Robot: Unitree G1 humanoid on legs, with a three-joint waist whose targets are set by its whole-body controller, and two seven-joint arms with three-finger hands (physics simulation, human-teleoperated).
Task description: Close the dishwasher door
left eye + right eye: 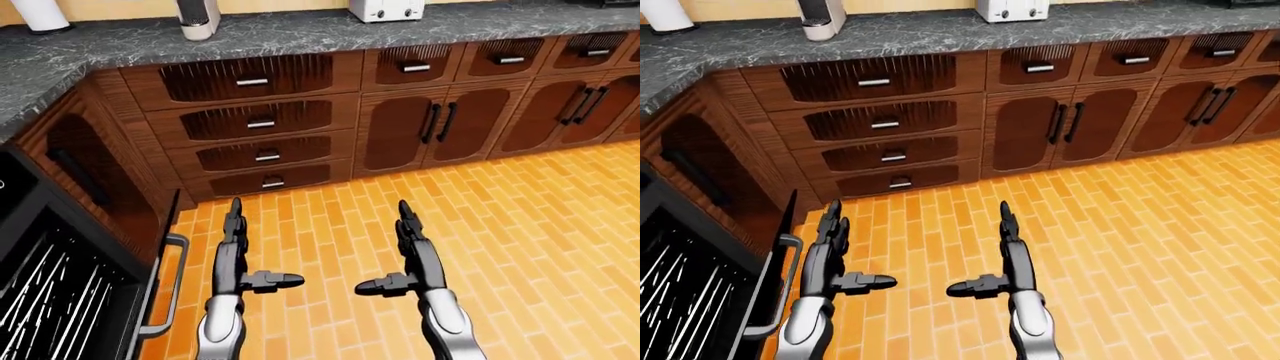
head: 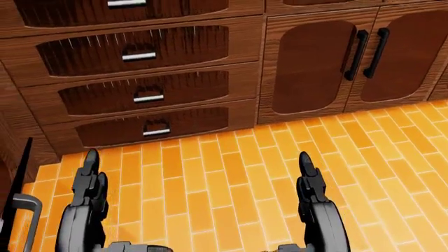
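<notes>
the dishwasher door (image 1: 160,277) hangs open at left; left hand (image 1: 235,259) and right hand (image 1: 410,259) hover wide-fingered, empty, likely readying a push.

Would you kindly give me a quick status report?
Left hand and right hand open, empty, over floor. Dishwasher door open at left, untouched. Nothing between left hand and door.

Dark wood cabinets (image 1: 300,120), orange brick floor (image 1: 520,240)
</notes>
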